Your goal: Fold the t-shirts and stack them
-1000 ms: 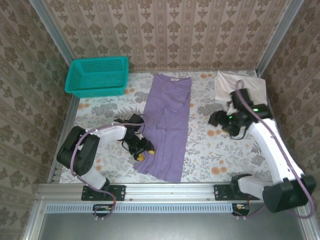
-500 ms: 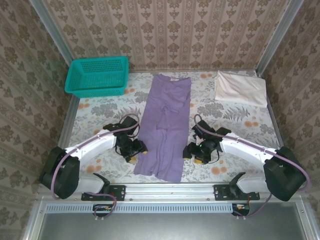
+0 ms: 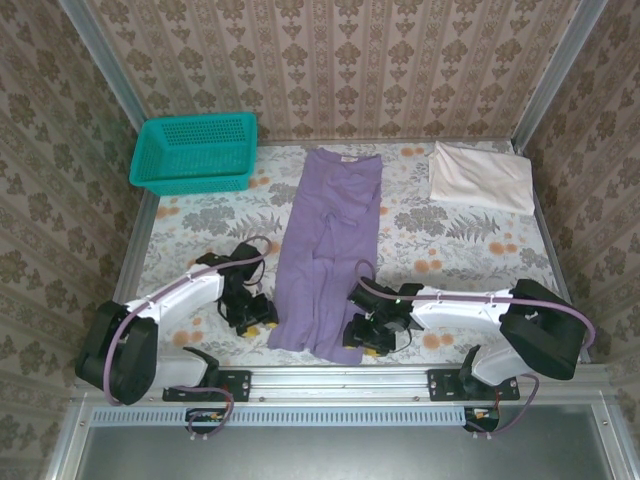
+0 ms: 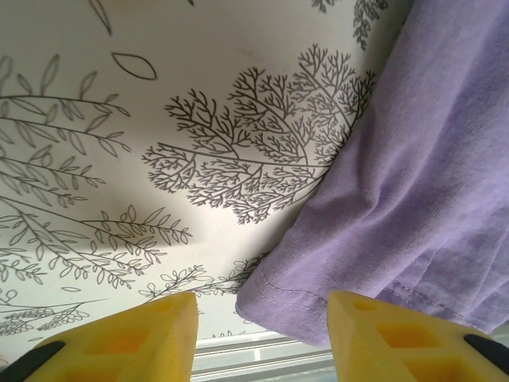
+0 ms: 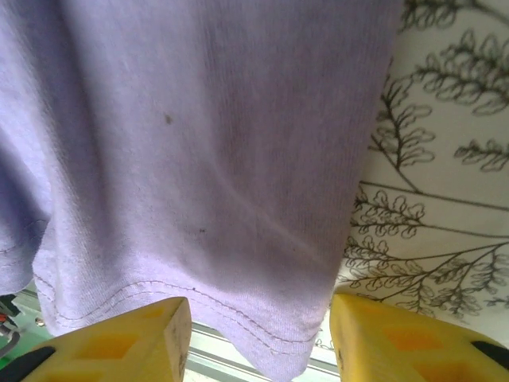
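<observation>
The long lavender-purple cotton t-shirt (image 3: 330, 240) is laid out as a narrow strip down the middle of the floral-print tablecloth (image 3: 440, 230), collar at the far end and hem right by the near edge. The plain off-white t-shirt (image 3: 480, 178) sits folded flat in the far right corner, well apart from the purple one.

Both arms are down low at the purple shirt's hem, one on each side. The left gripper (image 3: 258, 320) is at the near-left corner. In its wrist view the yellow fingers (image 4: 151, 326) stand apart with the stitched corner of the hem lying in the gap, not pinched. The right gripper (image 3: 360, 338) is at the near-right corner, same deal: jaws parted, the hem edge draped flat between the fingers (image 5: 398, 334), nothing clamped.

Over in the far left corner sits a teal plastic mesh basket (image 3: 190, 178) — nowhere near either shirt.
</observation>
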You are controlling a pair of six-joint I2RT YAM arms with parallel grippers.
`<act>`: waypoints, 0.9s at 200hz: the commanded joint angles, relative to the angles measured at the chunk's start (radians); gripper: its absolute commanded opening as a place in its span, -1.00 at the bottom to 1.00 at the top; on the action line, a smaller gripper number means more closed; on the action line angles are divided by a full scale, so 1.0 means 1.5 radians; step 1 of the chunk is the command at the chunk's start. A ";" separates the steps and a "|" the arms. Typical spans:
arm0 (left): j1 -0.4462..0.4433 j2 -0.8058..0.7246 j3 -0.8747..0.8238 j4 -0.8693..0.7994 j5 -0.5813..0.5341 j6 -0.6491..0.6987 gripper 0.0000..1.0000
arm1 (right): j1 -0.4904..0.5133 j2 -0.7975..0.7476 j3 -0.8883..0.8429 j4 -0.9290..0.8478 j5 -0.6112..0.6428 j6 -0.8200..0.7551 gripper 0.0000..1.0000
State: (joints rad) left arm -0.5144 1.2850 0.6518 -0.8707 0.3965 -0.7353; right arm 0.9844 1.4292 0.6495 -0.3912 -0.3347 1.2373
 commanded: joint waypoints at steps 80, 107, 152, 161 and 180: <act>0.004 0.038 -0.049 0.081 0.094 0.021 -0.15 | 0.047 0.041 -0.028 0.071 0.036 0.108 -0.42; 0.006 0.062 -0.043 0.097 0.092 0.019 -0.31 | 0.047 0.050 -0.032 0.096 0.028 0.114 -0.55; 0.007 0.072 -0.023 0.088 0.064 0.018 -0.84 | 0.030 0.021 -0.061 0.129 0.029 0.126 -0.88; 0.008 0.072 -0.017 0.074 0.052 0.022 -1.00 | 0.022 0.003 -0.068 0.128 0.031 0.126 -0.97; 0.008 0.053 -0.001 0.031 0.022 0.028 -1.00 | -0.001 -0.056 -0.084 0.108 0.036 0.126 -1.00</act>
State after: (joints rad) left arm -0.5087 1.3842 0.6044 -0.7403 0.4889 -0.7101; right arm 1.0092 1.3891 0.5777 -0.3290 -0.2932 1.4006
